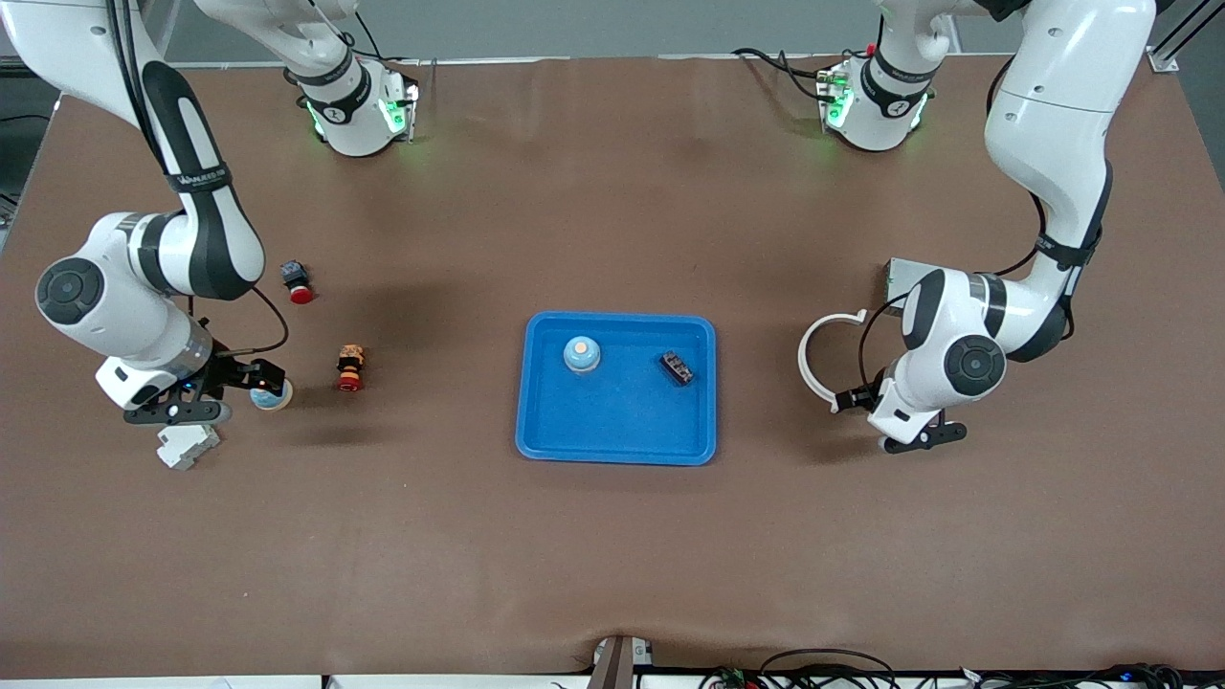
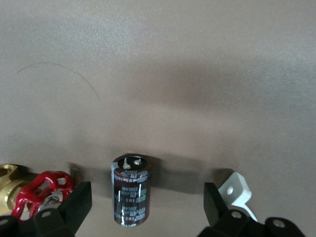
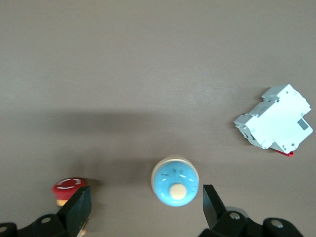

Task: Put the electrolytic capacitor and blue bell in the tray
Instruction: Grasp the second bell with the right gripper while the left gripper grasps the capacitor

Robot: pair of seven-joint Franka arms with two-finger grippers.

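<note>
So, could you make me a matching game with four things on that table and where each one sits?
1 tray
2 white breaker
3 white ring
4 red button

a beside the left end effector
b holds a blue bell
c by the right end effector, nearer the camera
d right arm's end, farther from the camera than the brass valve

Pairs: 1b, 2c, 3a, 4d
</note>
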